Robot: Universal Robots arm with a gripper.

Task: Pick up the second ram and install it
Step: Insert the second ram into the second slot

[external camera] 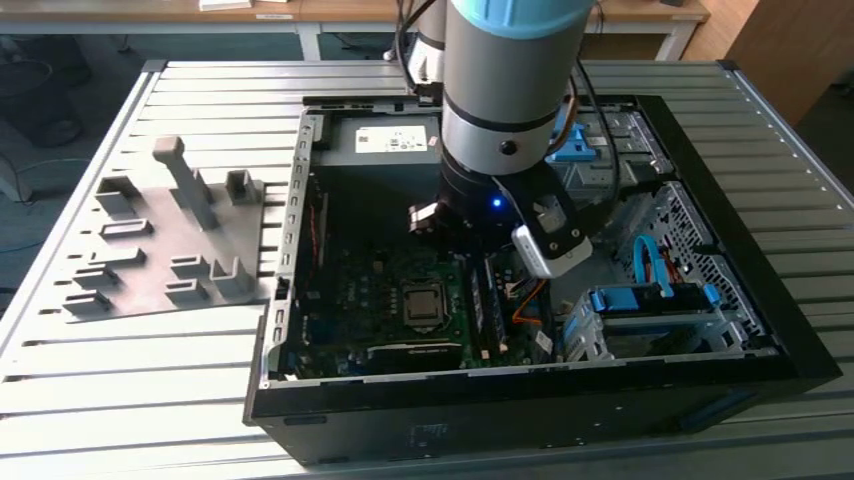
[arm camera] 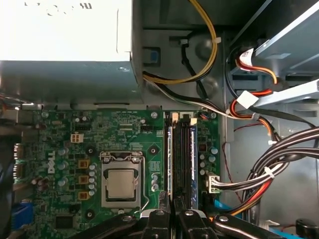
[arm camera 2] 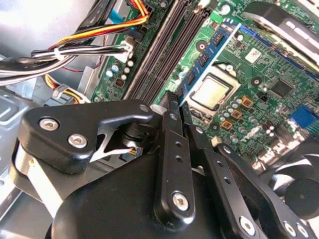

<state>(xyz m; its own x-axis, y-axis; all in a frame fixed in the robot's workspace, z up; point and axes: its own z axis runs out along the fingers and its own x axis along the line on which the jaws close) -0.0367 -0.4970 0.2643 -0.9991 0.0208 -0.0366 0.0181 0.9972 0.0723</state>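
Narrowed to a thin gap, the hand (arm camera 2: 177,107) looks to be pinching the near end of the second ram (arm camera 2: 205,57), a thin, long blue-green circuit-board stick with a row of small black chips. The stick stands on edge in the slot right beside the silver square processor socket (arm camera 2: 212,92). Whether it is pushed fully home I cannot tell. On the stick's far side from the socket run the remaining long black memory slots (arm camera 2: 159,55), and beyond those a bundle of red, yellow and black cables (arm camera 2: 99,32). Seating it well, I judge, calls for keeping the stick upright and in line with its slot. It should be pressed straight down without leaning toward the socket, with the force spread so both ends sink evenly until the end latches close; a push at one end alone could rock it. The fingers should also stay off the cables. Well away from the socket, outside the open black computer case (external camera: 534,405), a grey plastic slotted tray (external camera: 160,240) lies on the slatted grey metal counter (external camera: 107,400).
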